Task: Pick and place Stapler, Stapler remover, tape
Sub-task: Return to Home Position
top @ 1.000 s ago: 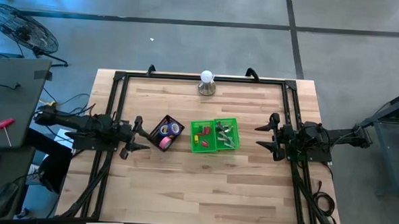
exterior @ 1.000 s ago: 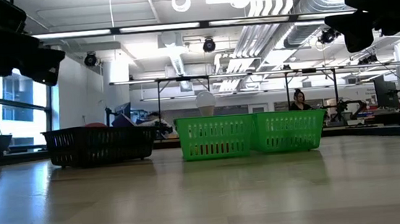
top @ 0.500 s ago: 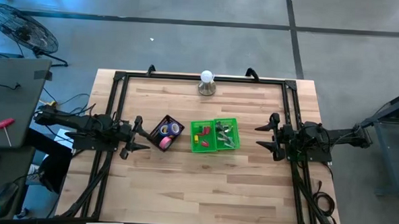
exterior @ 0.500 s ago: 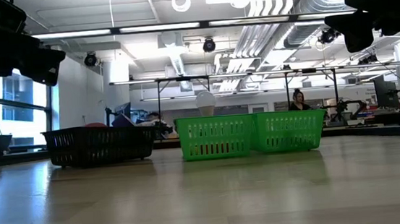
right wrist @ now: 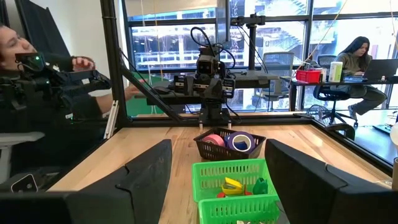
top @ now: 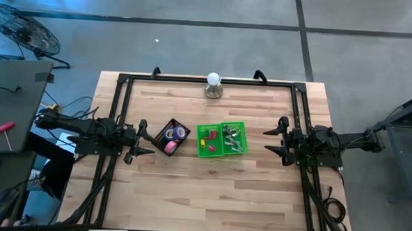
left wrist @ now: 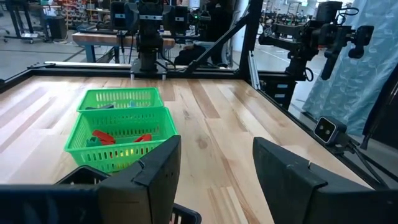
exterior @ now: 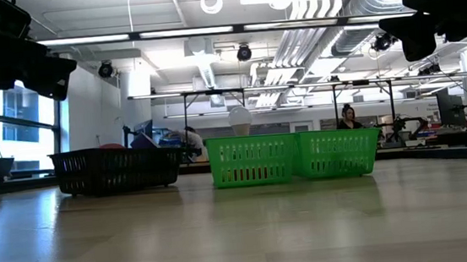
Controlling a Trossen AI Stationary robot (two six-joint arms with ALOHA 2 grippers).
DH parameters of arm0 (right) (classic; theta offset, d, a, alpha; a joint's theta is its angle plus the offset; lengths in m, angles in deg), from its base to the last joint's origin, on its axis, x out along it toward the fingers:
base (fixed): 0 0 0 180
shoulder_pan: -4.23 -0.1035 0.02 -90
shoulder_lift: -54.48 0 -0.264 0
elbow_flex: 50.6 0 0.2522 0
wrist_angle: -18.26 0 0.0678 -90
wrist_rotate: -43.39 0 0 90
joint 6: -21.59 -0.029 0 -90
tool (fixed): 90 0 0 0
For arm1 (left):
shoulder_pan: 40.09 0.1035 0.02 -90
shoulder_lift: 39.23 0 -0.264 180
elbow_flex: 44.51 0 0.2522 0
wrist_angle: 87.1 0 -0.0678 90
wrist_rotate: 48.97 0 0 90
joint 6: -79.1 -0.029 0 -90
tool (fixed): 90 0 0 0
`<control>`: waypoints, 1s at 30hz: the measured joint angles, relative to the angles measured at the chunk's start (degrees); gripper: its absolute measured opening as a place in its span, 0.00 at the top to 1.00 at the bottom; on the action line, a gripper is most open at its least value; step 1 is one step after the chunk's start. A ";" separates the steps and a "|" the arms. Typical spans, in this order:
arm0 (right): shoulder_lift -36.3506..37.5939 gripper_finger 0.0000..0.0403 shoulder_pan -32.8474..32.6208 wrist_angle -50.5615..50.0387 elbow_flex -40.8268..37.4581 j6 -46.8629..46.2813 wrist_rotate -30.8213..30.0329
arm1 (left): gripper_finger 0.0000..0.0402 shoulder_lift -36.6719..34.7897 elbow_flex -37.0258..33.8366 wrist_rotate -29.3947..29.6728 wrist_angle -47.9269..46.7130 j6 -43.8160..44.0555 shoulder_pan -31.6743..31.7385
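A small black basket stands left of centre on the table and holds tape rolls: a purple one, a pink one, and yellow and blue ones seen from above. Beside it on the right, a green two-compartment basket holds red pieces in its left half and small metal and green items in its right half. My left gripper hovers open just left of the black basket. My right gripper is open, right of the green basket. Neither touches anything.
A white bulb on a round base stands near the table's far edge, centre. A black frame runs around the table's sides. Bare wood lies in front of the baskets. People sit in the room behind, away from the table.
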 joint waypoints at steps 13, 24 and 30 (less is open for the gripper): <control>-0.02 0.38 0.00 -0.02 0.00 -0.02 0.00 | 0.51 -0.04 0.00 -0.01 0.02 0.00 0.00; -0.02 0.38 0.00 0.00 0.00 -0.02 0.02 | 0.51 -1.98 0.00 0.01 0.02 0.00 0.00; -0.02 0.38 0.00 -0.03 0.00 0.00 0.00 | 0.51 -3.13 0.00 0.00 0.09 0.01 0.02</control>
